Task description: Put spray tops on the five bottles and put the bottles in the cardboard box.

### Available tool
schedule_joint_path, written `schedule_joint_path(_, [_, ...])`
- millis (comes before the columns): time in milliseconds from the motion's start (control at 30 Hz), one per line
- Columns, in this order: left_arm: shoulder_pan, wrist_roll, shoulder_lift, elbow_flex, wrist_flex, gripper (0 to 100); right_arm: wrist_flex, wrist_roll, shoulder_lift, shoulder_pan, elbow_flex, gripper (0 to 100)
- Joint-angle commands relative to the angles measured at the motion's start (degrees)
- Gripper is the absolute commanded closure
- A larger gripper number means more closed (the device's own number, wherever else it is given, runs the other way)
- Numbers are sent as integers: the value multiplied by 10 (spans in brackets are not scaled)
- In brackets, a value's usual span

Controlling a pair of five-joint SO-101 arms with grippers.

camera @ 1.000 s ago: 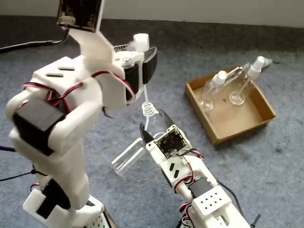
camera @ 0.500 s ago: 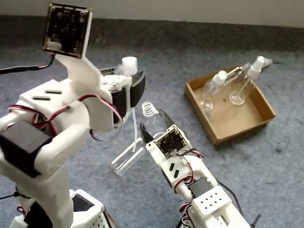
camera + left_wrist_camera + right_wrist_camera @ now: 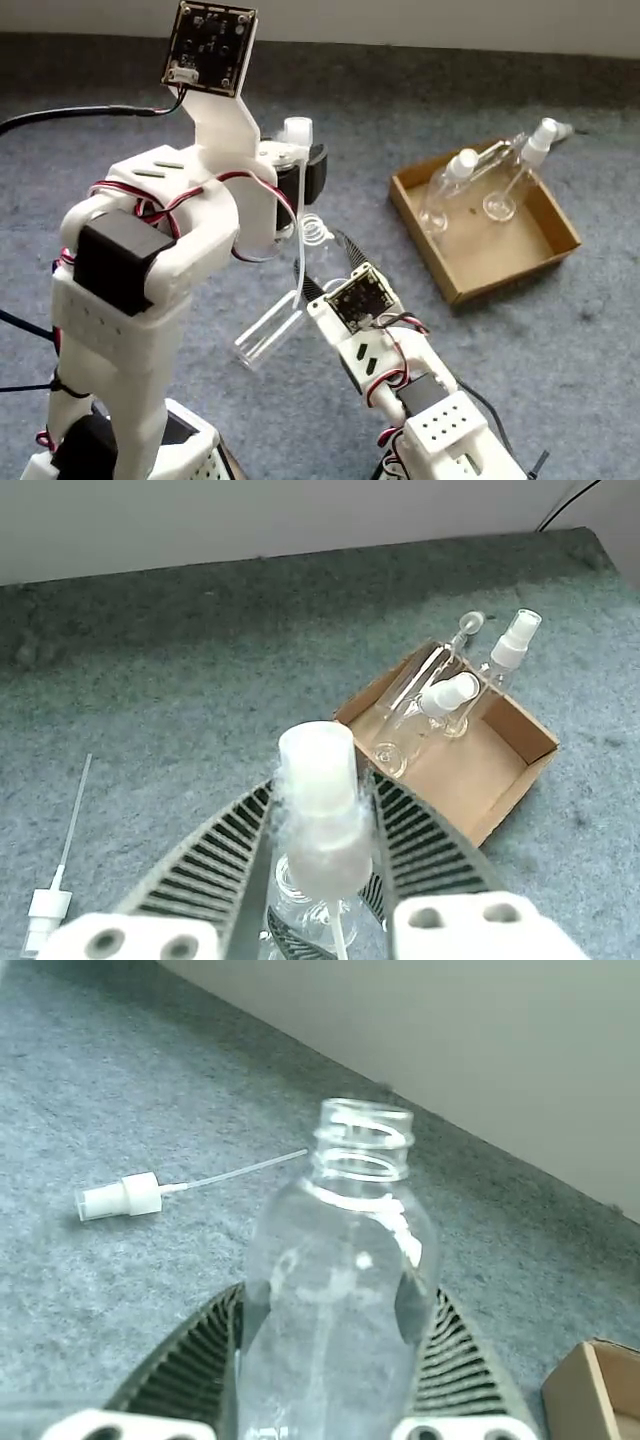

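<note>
The left gripper point(image 3: 321, 786) pinches a white plastic spray top point(image 3: 318, 815) at 12 o'clock of the clear round bottle point(image 3: 345, 1260), which the right gripper point(image 3: 335, 1305) hugs upright, likely so the top can drop into its open neck, with the brown cardboard box point(image 3: 505, 278) waiting at 3 o'clock.

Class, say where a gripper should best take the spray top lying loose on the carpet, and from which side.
Take the loose spray top by its stubby white head, from above, closing across it: it lies flat, and its tube is likely too thin to pinch.
</note>
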Motion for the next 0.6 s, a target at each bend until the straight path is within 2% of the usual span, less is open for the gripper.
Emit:
schedule_joint_path(0, [-3, -6, -16, 3, -12, 995, -15, -4, -11, -4, 85, 929])
schedule_joint_path(200, [1, -6, -58, 5, 45, 995, -15, -3, -11, -4, 85, 929])
schedule_joint_path(367, [-2, -6, -116, 7, 52, 995, -15, -3, -11, -4, 85, 929])
schedule_joint_path(567, [-2, -6, -160, 120, 46, 995, -15, -3, -11, -4, 86, 929])
